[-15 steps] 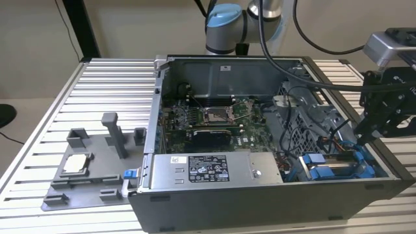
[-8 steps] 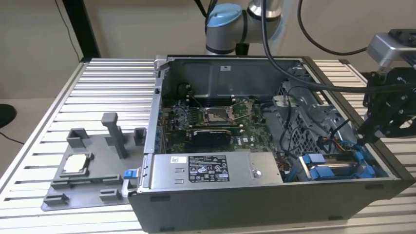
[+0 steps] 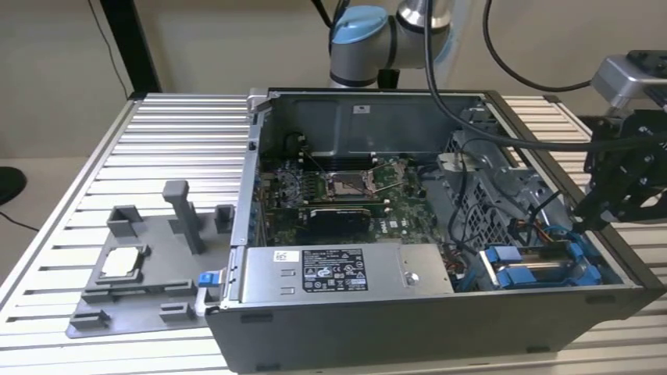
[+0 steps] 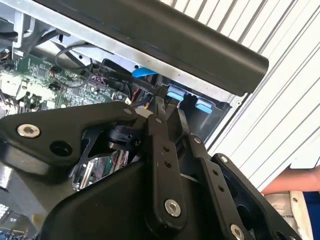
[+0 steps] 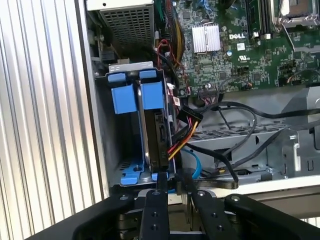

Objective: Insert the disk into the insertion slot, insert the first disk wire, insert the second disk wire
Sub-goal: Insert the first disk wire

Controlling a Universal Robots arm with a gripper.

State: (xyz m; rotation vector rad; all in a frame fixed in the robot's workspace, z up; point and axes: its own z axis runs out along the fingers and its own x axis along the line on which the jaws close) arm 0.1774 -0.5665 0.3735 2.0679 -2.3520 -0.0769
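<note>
Slatted metal table [image 3: 177,125]; open computer case [image 3: 417,336]; disk [image 5: 155,135] seated inside; pincer [image 5: 174,186] narrow, just beside disk.

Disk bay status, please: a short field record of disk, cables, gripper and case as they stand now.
disk: silver-metal hard drive in bright blue plastic carrier, on edge in the bay slot
wire bundle: yellow, red and black, beside the disk; plugged or not, cannot tell
blue cable: thin, by the bay's foot
gripper: black, just off the disk's end
case: grey metal computer case, open
</note>
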